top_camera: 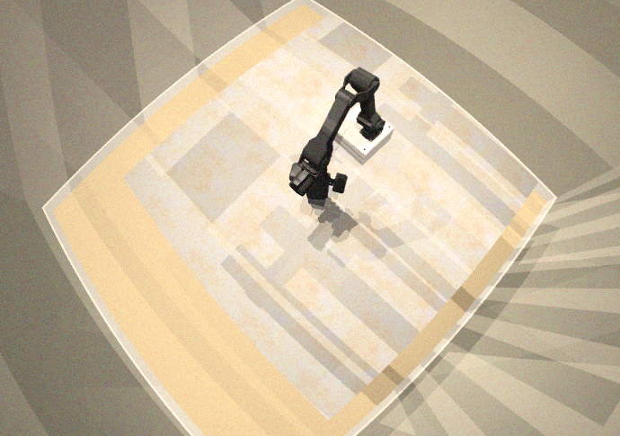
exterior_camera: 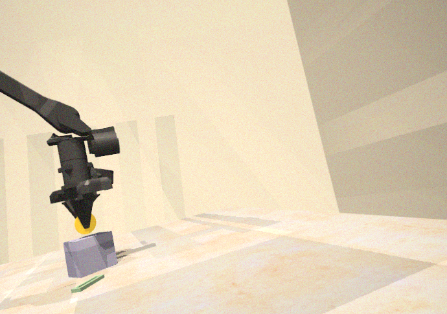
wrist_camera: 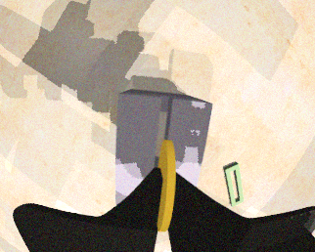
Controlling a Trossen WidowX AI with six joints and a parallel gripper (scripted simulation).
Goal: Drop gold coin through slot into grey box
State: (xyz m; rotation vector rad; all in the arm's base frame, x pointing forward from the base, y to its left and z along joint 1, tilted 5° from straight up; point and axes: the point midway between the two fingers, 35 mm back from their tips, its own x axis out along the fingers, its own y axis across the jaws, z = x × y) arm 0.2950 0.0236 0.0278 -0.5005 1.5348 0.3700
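Note:
My gripper [exterior_camera: 84, 223] [wrist_camera: 161, 175] is shut on the gold coin [exterior_camera: 90, 224] [wrist_camera: 167, 183], holding it on edge. The coin hangs just above the lid of the grey box [exterior_camera: 90, 254] [wrist_camera: 185, 124]; its lower rim is at or very near the lid. In the wrist view the coin lines up with the narrow slot [wrist_camera: 163, 124] running down the middle of the lid. The dark-green holder [exterior_camera: 87, 283] [wrist_camera: 234, 184] lies empty on the table beside the box. In the overhead view the arm [top_camera: 328, 125] hides the box and the coin.
The arm's white base block [top_camera: 373, 140] stands behind the work spot. The table top [top_camera: 350, 280] is patterned with pale and grey patches and cast shadows.

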